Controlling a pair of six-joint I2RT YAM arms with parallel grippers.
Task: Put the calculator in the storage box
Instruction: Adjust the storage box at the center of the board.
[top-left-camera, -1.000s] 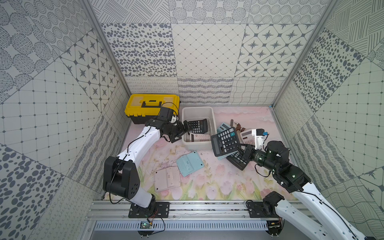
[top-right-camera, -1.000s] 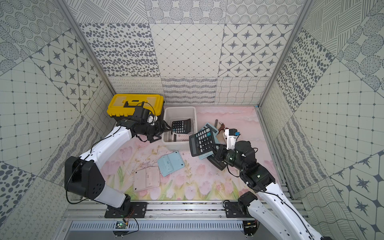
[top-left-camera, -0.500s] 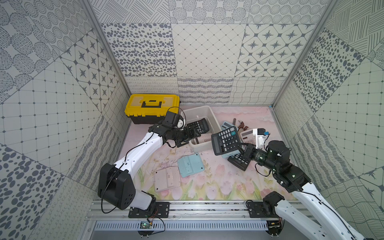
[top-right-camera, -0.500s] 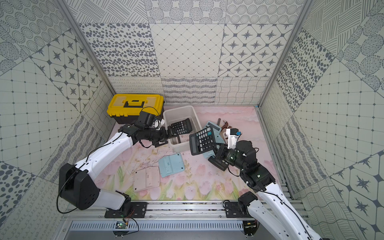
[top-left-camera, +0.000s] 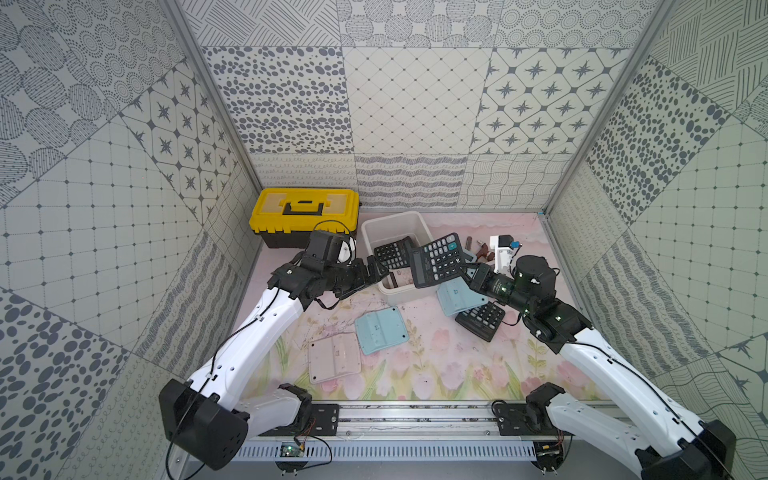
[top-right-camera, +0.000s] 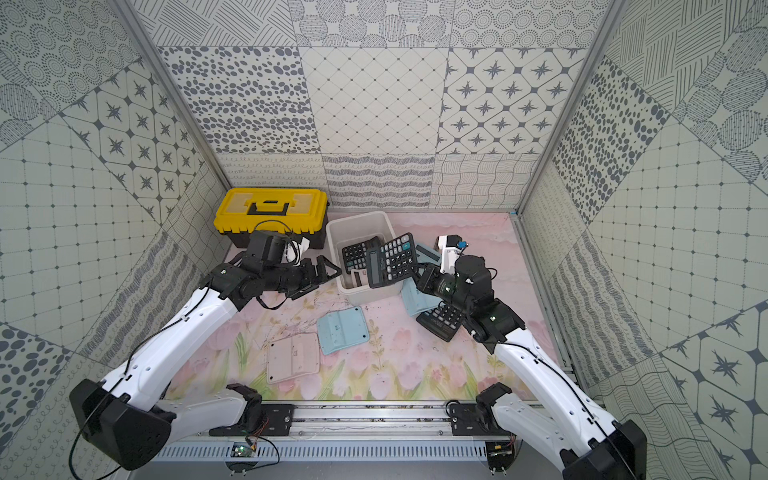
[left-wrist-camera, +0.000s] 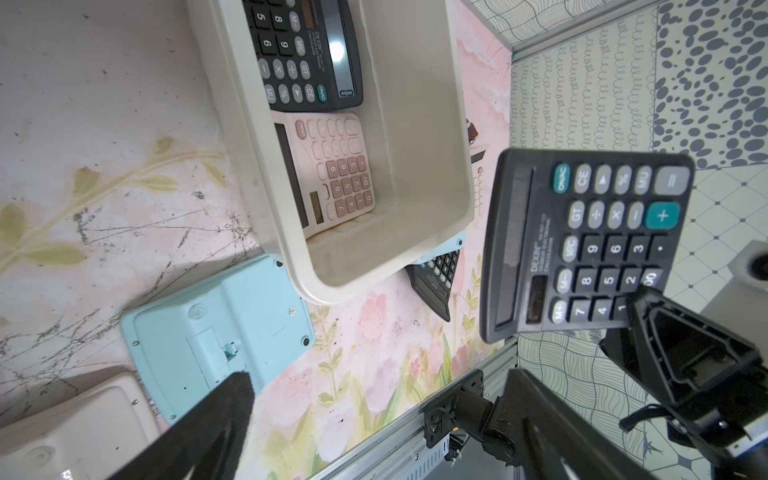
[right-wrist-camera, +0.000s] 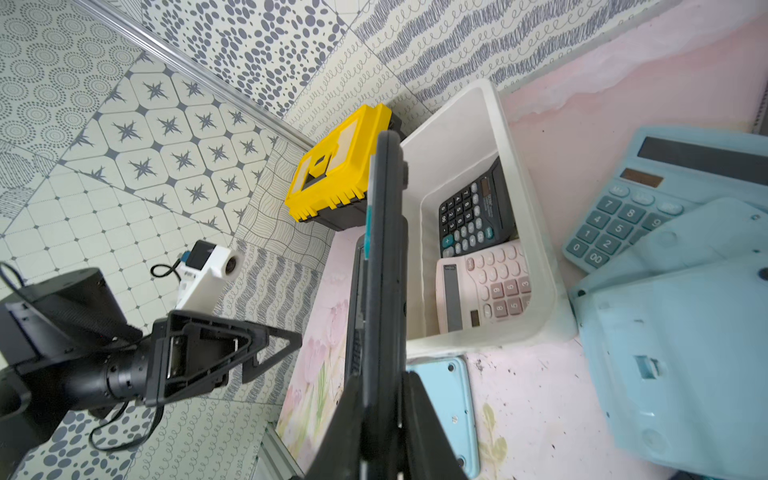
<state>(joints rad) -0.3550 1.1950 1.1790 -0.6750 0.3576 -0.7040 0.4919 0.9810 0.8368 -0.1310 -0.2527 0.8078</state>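
Note:
The off-white storage box (top-left-camera: 391, 217) (top-right-camera: 358, 217) stands at mid-back in both top views, with a black calculator (top-left-camera: 392, 252) and a pink one (left-wrist-camera: 332, 166) lying inside. My right gripper (top-left-camera: 467, 272) (right-wrist-camera: 382, 386) is shut on the lower edge of another black calculator (top-left-camera: 436, 259) (top-right-camera: 390, 259) (left-wrist-camera: 582, 245). It holds it tilted in the air over the box's right near corner. My left gripper (top-left-camera: 376, 268) (left-wrist-camera: 378, 386) is open and empty just left of the box, pointing at it.
A yellow-lidded black toolbox (top-left-camera: 305, 208) sits left of the box at the back. A blue calculator (top-left-camera: 380, 330) and a pale pink one (top-left-camera: 334, 357) lie face down in the middle. More blue calculators (top-left-camera: 457, 297) and a black one (top-left-camera: 480, 320) lie under my right arm.
My left gripper has pulled back from the box's left rim towards the front, and the box has turned a little. My right gripper has carried the calculator slightly left, nearer the box.

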